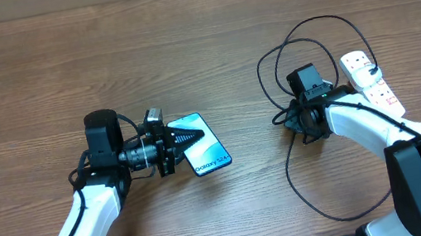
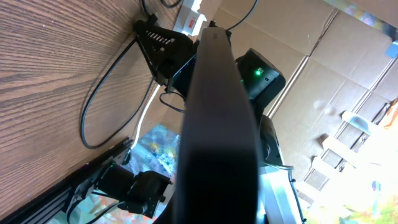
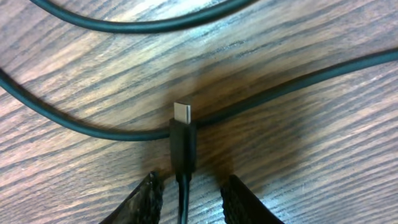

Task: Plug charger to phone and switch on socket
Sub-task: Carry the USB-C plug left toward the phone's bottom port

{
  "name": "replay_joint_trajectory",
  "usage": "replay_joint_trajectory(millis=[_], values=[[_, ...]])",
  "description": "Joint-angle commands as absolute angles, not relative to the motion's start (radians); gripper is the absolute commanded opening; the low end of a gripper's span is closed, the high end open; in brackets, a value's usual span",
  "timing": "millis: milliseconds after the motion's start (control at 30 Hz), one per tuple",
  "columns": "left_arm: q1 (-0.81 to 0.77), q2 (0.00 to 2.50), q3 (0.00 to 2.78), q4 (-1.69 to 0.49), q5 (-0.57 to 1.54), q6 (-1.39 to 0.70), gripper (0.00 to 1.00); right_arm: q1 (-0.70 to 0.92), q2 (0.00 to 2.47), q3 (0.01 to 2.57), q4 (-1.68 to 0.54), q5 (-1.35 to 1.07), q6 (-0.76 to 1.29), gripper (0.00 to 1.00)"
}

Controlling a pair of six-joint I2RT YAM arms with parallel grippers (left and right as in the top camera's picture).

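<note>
The phone (image 1: 209, 153) has a light blue screen with "Galaxy S24+" text at its near end. My left gripper (image 1: 186, 137) is shut on its far end. In the left wrist view the phone (image 2: 214, 124) shows as a dark edge up the middle. The charger cable (image 1: 290, 175) lies in loops on the table at the right. My right gripper (image 1: 293, 120) is low over it and open. In the right wrist view its fingers (image 3: 189, 196) straddle the cable just behind the black connector tip (image 3: 182, 134), without touching it. The white socket (image 1: 370, 77) lies at the far right.
The socket's thick white lead runs under my right arm (image 1: 362, 124). Another stretch of black cable (image 3: 292, 84) crosses just behind the connector tip. The socket with its red switches also shows in the left wrist view (image 2: 191, 22). Bare wooden table (image 1: 36, 69) lies at the far left.
</note>
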State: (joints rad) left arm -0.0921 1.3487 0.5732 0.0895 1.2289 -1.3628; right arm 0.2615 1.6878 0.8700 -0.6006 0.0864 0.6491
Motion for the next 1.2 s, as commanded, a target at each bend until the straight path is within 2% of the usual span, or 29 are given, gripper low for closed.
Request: replay_joint_trajectory(millis=[0, 200, 333, 600, 833, 967, 1167], values=[[-0.092, 1.341, 0.579, 0.094, 1.250, -1.377, 0.04, 0.257, 1.747, 0.820, -0.648, 0.020, 0.653, 0.24], [-0.092, 1.341, 0.579, 0.094, 1.250, -1.375, 0.04, 0.257, 1.747, 0.820, -0.653, -0.029, 0.653, 0.04], [-0.092, 1.341, 0.579, 0.151, 1.254, -1.334, 0.04, 0.257, 1.744, 0.825, -0.656, -0.072, 0.635, 0.04], [-0.082, 1.341, 0.580, 0.412, 1.314, -1.335, 0.04, 0.257, 1.660, 0.948, -0.835, -0.274, 0.422, 0.04], [0.023, 1.374, 0.596, 0.578, 1.364, -1.340, 0.04, 0.258, 1.509, 1.001, -1.047, -0.744, 0.066, 0.04], [0.062, 1.414, 0.634, 0.635, 1.396, -1.340, 0.04, 0.263, 1.444, 1.001, -1.202, -0.879, -0.089, 0.04], [0.039, 1.472, 0.707, 0.673, 1.384, -1.339, 0.04, 0.310, 1.372, 1.001, -1.390, -1.028, -0.306, 0.04]])
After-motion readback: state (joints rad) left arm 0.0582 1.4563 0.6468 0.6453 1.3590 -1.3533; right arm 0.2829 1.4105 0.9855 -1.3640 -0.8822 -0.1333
